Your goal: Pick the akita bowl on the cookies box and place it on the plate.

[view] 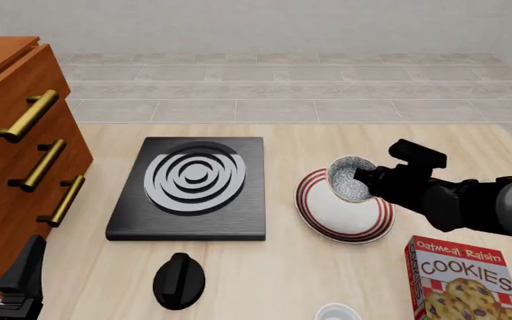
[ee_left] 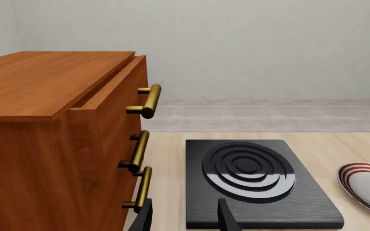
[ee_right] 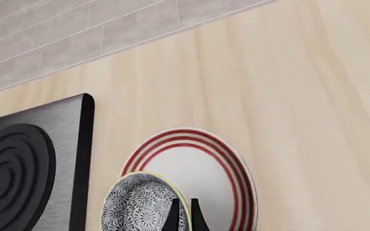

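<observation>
Right gripper (ee_right: 183, 211) jaws pinched on akita bowl (view: 351, 179) rim, bowl tilted over plate (view: 314, 208), lower bowl cropped in wrist view, left gripper (ee_left: 185, 215) jaws parted, empty, tips only visible.

Matte black arm (view: 452, 197), slim black fingers (ee_left: 227, 216)

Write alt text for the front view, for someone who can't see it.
The right gripper holds a speckled bowl tilted above a red-ringed plate on a wooden table. A black stove sits left of the plate, beside a wooden drawer cabinet; a red cookies box stands at the near right.
</observation>
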`<state>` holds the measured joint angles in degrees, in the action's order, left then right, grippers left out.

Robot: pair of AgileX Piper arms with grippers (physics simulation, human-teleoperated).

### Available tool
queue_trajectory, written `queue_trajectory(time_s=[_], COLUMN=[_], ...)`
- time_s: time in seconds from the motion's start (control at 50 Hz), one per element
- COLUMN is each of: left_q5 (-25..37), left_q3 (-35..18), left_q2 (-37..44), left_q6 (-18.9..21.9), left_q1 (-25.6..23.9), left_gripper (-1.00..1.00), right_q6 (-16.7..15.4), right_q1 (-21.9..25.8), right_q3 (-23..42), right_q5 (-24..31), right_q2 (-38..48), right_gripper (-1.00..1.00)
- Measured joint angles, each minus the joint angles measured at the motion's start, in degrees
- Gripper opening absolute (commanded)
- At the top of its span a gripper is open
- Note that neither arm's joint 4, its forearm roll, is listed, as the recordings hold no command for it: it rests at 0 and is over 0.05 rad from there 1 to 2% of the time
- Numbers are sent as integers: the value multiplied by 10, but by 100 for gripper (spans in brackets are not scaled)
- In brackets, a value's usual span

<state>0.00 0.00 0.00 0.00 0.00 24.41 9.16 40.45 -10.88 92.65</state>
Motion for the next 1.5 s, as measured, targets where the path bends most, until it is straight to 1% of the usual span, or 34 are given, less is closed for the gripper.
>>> queue_trajectory(time_s=[1.5], left_q5=[0], left_q3=[0], left_q2=[0], left_q6=[0], left_q1=[0], left_gripper=[100], right_q6=[-6], right_q1=[-29], right_q3=[26], right_q5=[-17], right_q2=[82], right_gripper=[-100])
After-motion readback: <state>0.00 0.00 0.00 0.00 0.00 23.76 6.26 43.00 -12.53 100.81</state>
